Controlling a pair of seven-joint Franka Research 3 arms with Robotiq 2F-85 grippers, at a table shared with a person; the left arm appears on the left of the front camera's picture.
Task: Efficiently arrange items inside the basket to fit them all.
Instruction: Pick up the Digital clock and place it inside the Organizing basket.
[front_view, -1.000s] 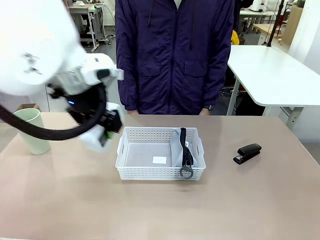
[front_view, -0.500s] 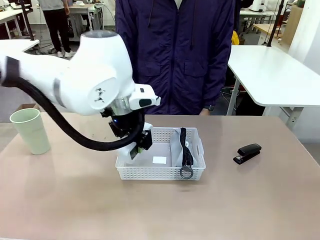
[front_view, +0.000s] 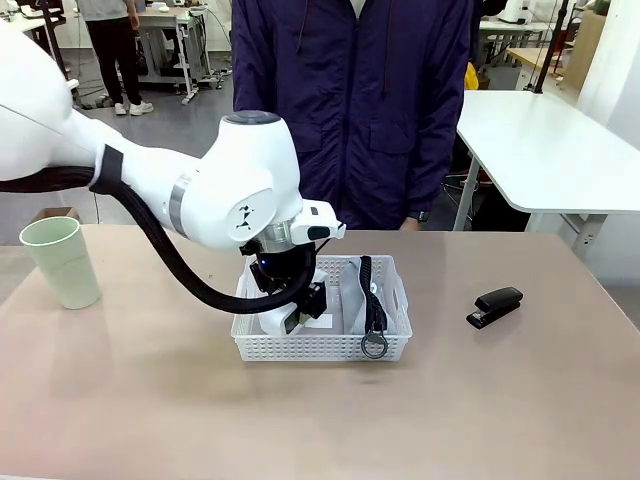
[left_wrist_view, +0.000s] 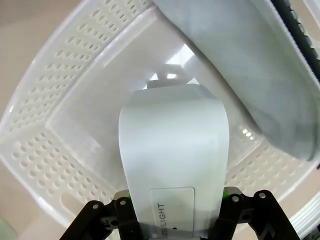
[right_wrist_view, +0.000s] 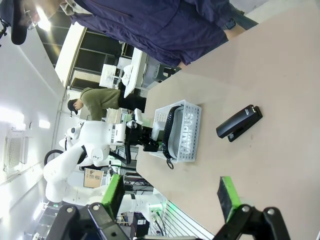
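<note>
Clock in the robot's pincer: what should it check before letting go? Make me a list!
1. Left pincer grips the white clock: ok.
2. Clock is over the free side of the white basket: ok.
3. Clock clear of the grey CAMPUS pouch: ok.
4. Clock touching the basket floor: cannot tell.
5. Black stapler and green cup packed: not ok, both on the table.
6. Right pincer open, out of the way: ok.

White lattice basket (front_view: 320, 347), black stapler (front_view: 495, 306)
</note>
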